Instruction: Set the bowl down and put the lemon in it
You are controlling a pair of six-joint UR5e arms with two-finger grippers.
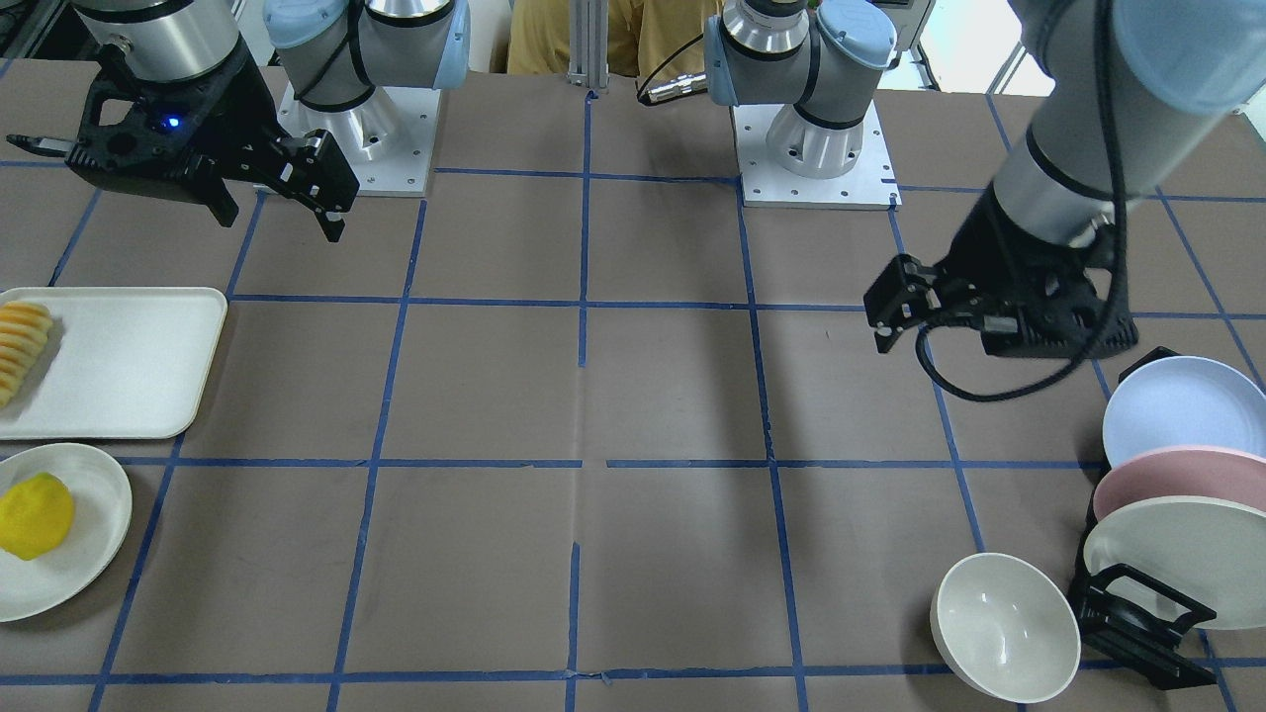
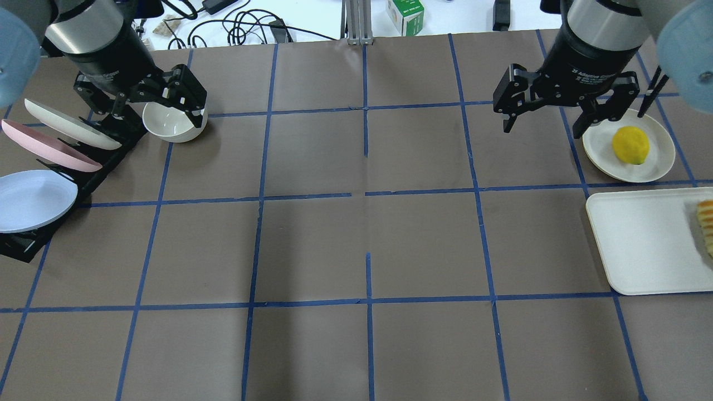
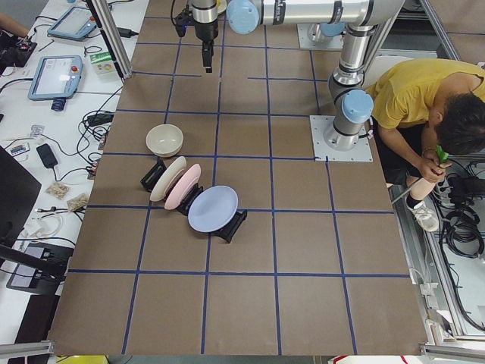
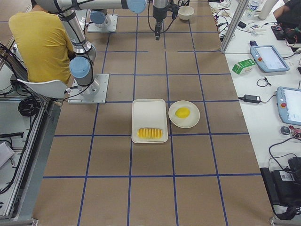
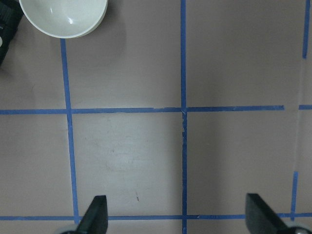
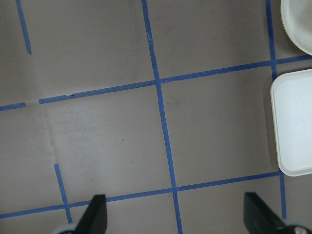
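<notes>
We see the bowl (image 1: 1006, 626) upright on the table (image 1: 633, 396) at the robot's far left, just beside the rack (image 1: 1137, 633) of plates, and the lemon (image 1: 36, 515) well apart from it on a round plate (image 1: 94, 549) at the far right, next to the tray (image 1: 129, 366) with slices (image 1: 20, 346). Our left gripper (image 5: 176, 217) hangs above the table near the bowl, fingers spread wide and holding nothing. Our right gripper (image 2: 543, 129) hangs beside the lemon's plate, likewise spread wide and empty.
</notes>
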